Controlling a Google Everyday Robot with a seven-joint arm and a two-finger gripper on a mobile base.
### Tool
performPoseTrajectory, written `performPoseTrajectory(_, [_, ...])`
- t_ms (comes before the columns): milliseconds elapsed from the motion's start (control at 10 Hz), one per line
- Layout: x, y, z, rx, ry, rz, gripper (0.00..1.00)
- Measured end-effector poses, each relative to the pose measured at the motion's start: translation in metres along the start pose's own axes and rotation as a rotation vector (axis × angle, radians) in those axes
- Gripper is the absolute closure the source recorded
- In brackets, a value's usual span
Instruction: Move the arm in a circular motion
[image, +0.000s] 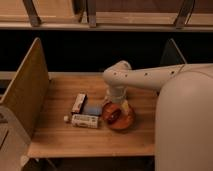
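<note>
Gripper (116, 105) points down at end of arm (150, 76), directly above orange bowl (121, 121) on wooden table (60, 140); grip width not discernible. Arm reaches in from right, elbow bent over table centre, big cream housing filling lower right. Left of bowl: blue item (92, 109), white bottle (84, 120) lying on side, slim packet (79, 102). Wooden side panel (25, 92) at table's left.

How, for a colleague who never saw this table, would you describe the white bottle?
Find the wooden table under the cream arm, whose pincer hangs over the orange bowl. Left of that bowl, nearest the front edge, lies the white bottle: on its side, cap pointing left, unlike the blue packet behind it.
</note>
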Motion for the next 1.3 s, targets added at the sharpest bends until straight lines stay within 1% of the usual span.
performPoseTrajectory(100, [-0.002,0.0,-0.001,0.0,-0.004,0.002,0.2])
performPoseTrajectory(200, [-0.015,0.001,-0.006,-0.003,-0.036,0.001,0.2])
performPoseTrajectory(300, [-0.038,0.008,-0.017,-0.013,-0.091,-0.018,0.2])
performPoseTrajectory(400, [-0.05,0.02,-0.023,-0.03,-0.119,-0.046,0.2])
performPoseTrajectory(500, [-0.063,0.04,-0.033,-0.056,-0.153,-0.097,0.2])
performPoseTrajectory(600, [-0.069,0.061,-0.039,-0.08,-0.167,-0.146,0.2])
performPoseTrajectory(700, [-0.067,0.087,-0.04,-0.104,-0.168,-0.212,0.2])
performPoseTrajectory(800, [-0.061,0.104,-0.04,-0.115,-0.164,-0.259,0.2])
performPoseTrajectory(900, [-0.044,0.122,-0.036,-0.114,-0.15,-0.325,0.2])
performPoseTrajectory(1000, [-0.023,0.136,-0.032,-0.105,-0.132,-0.385,0.2])
performPoseTrajectory(1100, [0.001,0.144,-0.026,-0.086,-0.11,-0.431,0.2])
performPoseTrajectory(1200, [0.021,0.144,-0.021,-0.06,-0.089,-0.45,0.2])
performPoseTrajectory(1300, [0.041,0.137,-0.018,-0.036,-0.068,-0.432,0.2])
